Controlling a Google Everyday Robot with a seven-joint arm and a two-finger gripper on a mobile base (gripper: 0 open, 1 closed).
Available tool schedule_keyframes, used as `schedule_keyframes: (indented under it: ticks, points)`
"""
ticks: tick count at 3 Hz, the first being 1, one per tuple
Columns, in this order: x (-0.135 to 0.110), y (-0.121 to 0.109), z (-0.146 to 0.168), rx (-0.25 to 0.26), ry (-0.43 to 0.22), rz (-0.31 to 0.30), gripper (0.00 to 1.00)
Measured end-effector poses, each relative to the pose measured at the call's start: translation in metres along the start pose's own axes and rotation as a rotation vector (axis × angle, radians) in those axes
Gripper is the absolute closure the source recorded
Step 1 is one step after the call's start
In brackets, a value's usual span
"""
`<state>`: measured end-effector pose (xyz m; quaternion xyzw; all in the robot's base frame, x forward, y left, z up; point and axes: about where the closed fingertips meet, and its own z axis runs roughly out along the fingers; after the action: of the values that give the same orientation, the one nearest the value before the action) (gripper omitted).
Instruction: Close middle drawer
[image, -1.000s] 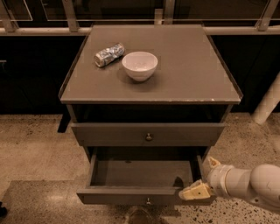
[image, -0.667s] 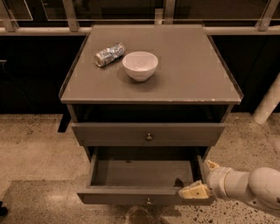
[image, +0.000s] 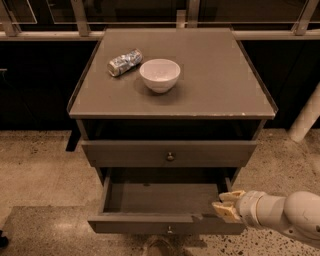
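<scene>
The middle drawer (image: 150, 224) is grey-brown with a small round knob (image: 170, 230). It stands pulled far out of the cabinet (image: 172, 100) and its inside is bare. My gripper (image: 227, 203) comes in from the right on a white arm (image: 285, 215). It sits at the right end of the drawer's front panel, with its tan fingers (image: 225, 211) slightly apart and holding nothing.
The drawer above (image: 170, 152) is slightly out, with its own knob. On the cabinet top sit a white bowl (image: 160, 75) and a crushed can (image: 125, 61). A railing and dark glass stand behind. A white post (image: 305, 120) stands at right on the speckled floor.
The gripper has edged slightly in toward the drawer's right front corner and its fingers look a little closer together. The drawer has not visibly moved.
</scene>
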<state>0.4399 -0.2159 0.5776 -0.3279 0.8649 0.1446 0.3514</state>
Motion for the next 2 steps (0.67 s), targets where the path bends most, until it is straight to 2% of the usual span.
schedule_keyframes:
  ticks: [1,2]
  points:
    - [0.000,0.000,0.000,0.000,0.000,0.000,0.82]
    - [0.010,0.001,0.003,0.040,-0.009,0.017,1.00]
